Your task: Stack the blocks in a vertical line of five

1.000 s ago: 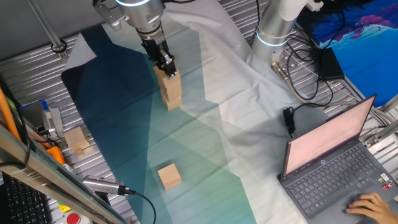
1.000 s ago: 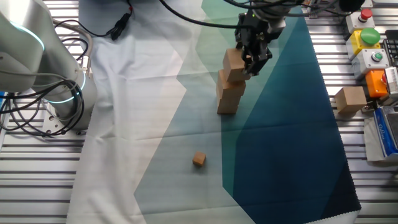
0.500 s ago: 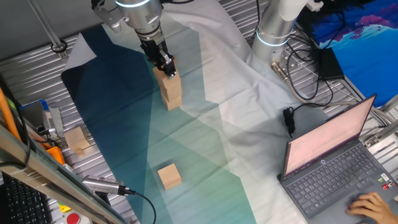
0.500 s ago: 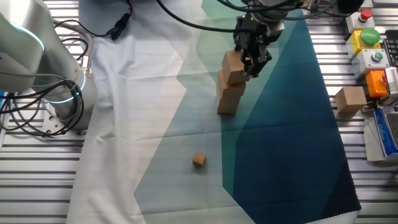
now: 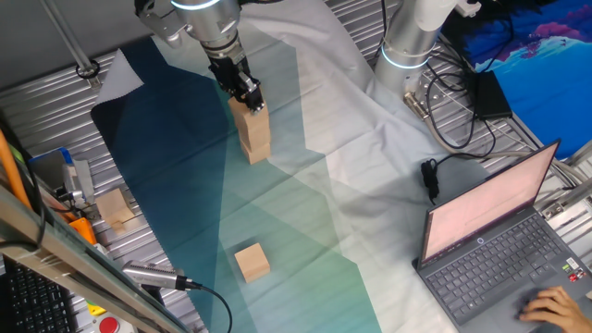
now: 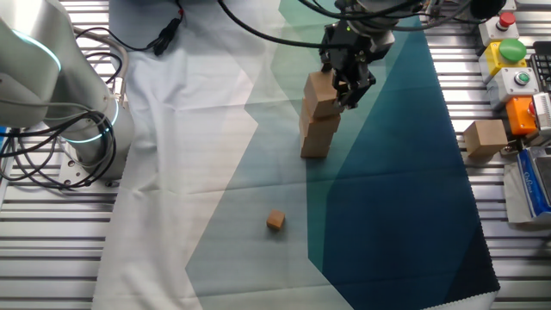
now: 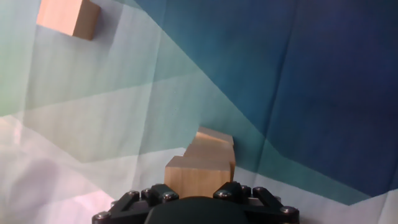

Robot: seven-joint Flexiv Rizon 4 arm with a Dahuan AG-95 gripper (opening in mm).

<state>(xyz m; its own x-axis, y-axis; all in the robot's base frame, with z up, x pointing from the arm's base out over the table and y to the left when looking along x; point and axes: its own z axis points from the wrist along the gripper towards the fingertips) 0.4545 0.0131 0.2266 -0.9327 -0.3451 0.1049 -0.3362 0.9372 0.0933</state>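
Three light-brown wooden blocks make a stack on the teal cloth. My gripper reaches down from above, shut on the top block, which rests slightly skewed on the two under it. The same stack shows under the gripper in the first fixed view. From the hand, the held block fills the space between my fingers, with the lower blocks' edges showing beyond it. A fourth block lies loose on the cloth, also seen as the block at top left.
A much smaller wooden cube lies on the cloth below the stack. Another wooden block sits off the cloth on the slatted table beside the button boxes. An open laptop, cables and a second robot base occupy the far side.
The gripper and the top block have shifted very slightly sideways over the stack. Nothing else has moved.
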